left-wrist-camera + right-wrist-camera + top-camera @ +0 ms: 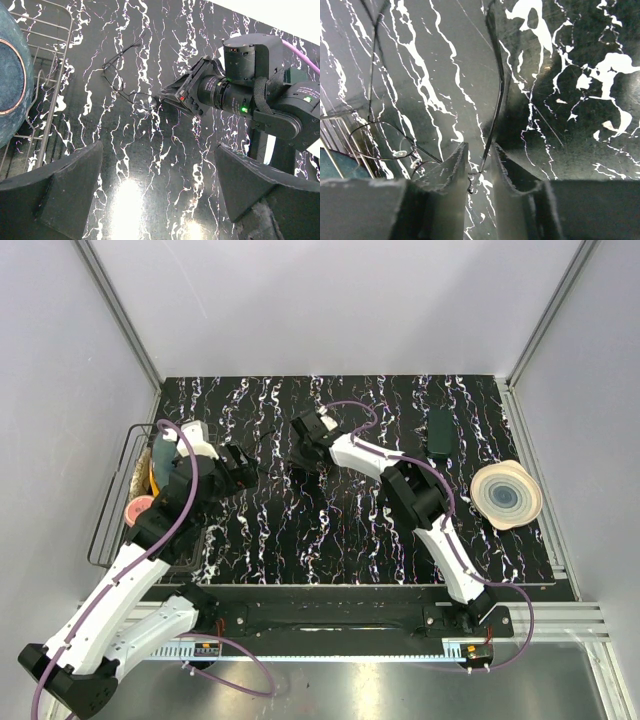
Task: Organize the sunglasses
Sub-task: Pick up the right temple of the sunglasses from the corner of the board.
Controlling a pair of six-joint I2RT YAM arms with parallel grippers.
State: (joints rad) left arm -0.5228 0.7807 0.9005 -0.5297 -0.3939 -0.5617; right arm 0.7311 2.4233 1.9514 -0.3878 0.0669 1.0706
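- Far left, by the wire rack [112, 490] with the teal bowl [10, 85] inside: leaves little slack, and risks hooking a thin rim on the wires if anything gets dragged that way.
- At the left gripper [240, 470]: stands spread wide, holds nothing, hovers near the glasses and faces the other arm. Risks a finger-to-finger knock if sent in during a lift.
- On the black marbled table [350, 550], between the two grippers: shows the sunglasses [122, 75], a thin wire frame lying flat, with one temple stretched toward the right arm.
- At the right gripper [479, 150]: sits low at the surface, narrowed to a slim gap with that temple running through it, not visibly pinched. Cannot tell whether a pad touches the wire.
- From here: risks slipping off so fine a wire, or scraping fingertips on the tabletop. Probably also risks bending the temple if raised by one end, with the frame swinging free below.
- Right of centre: offers bare tabletop, likely the easiest lane for a carry.
- Further right: has a dark oblong case [440, 435] near the back edge and a swirled plate [506, 495] close to the right edge, set apart from each other. Calls for care not to overshoot past that edge.
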